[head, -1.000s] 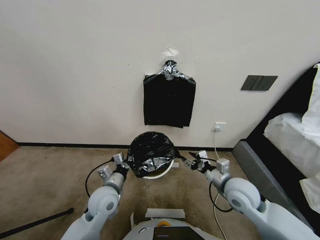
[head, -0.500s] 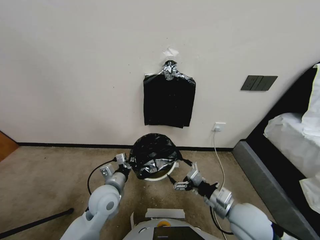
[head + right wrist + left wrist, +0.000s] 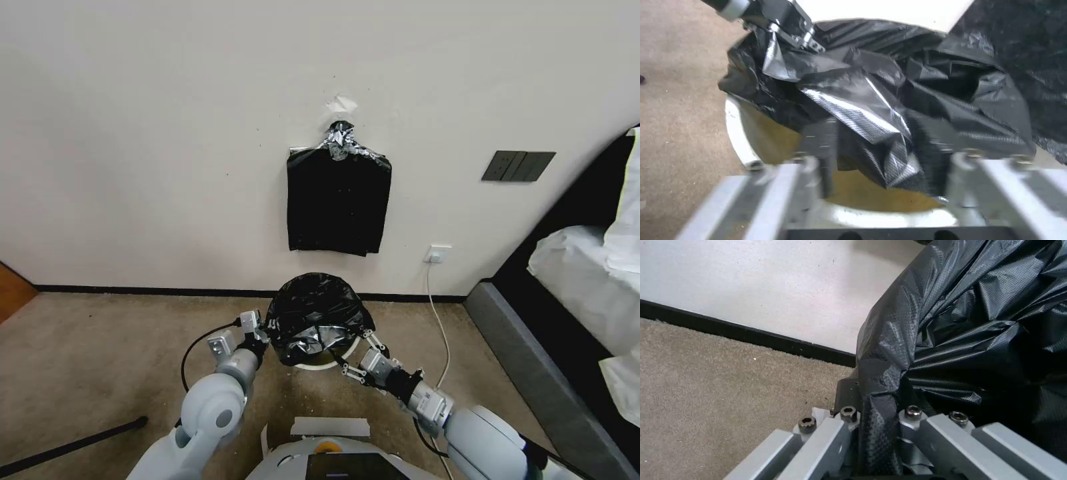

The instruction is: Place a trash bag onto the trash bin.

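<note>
Carpet (image 3: 100, 353), trash bag (image 3: 317, 313) bunched over trash bin (image 3: 313, 365)

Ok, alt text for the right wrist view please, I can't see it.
The right gripper, fingers open, straddles a hanging fold of the black bag over the near rim of the white bin. Across the bin, the left gripper pinches the bag's far edge.

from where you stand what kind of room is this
Probably a bedroom: a bed with white bedding stands at the right, the floor is carpet, and a wall socket sits above the skirting, near the trash bin.
</note>
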### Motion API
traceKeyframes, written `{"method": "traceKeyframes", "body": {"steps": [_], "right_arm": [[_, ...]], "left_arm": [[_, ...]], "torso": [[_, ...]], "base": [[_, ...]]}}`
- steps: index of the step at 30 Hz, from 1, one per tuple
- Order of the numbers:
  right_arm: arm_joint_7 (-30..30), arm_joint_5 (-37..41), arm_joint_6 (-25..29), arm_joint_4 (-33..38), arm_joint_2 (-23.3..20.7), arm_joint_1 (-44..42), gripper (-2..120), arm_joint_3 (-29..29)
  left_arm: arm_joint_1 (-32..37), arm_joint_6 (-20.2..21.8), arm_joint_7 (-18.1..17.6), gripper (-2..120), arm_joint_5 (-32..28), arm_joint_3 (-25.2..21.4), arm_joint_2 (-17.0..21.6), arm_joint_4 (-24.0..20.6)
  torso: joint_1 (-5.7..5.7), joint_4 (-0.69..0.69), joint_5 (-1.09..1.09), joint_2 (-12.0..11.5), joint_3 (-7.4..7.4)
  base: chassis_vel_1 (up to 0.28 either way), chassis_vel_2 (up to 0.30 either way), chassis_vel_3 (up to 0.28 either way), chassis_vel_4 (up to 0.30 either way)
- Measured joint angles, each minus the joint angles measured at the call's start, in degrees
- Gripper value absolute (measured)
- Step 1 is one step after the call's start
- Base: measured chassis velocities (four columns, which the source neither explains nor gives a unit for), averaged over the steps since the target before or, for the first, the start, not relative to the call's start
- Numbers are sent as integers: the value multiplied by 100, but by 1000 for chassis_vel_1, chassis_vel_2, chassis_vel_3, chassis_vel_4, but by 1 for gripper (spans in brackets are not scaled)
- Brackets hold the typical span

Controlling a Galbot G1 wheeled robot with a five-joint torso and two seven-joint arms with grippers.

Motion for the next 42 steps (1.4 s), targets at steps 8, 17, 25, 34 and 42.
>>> {"method": "traceKeyframes", "body": {"steps": [8,17,25,34,42], "right_arm": [[-144,-117,170,-55,-74,65,6,-95],[-224,40,545,-88,-92,-100,0,-66],[-990,131,1589,-329,-131,-515,0,131],[-1121,-304,1956,-1085,-29,-323,0,91],[-957,-658,2018,-1774,132,27,0,-41]], "left_arm": [[38,7,10,1,101,65,-26,-1],[24,8,-52,1,12,36,-20,-44],[-63,144,-449,1,-754,-257,41,-205],[63,287,-685,1,-1385,-478,143,-447],[111,364,-814,1,-1661,-506,99,-536]], "torso": [[0,0,0,0,0],[0,0,0,0,0],[0,0,0,0,0],[0,1,1,0,0],[0,0,0,-1,0]], "base": [[0,0,0,0],[0,0,0,0],[0,0,0,0],[0,0,0,0],[0,0,0,0]]}}
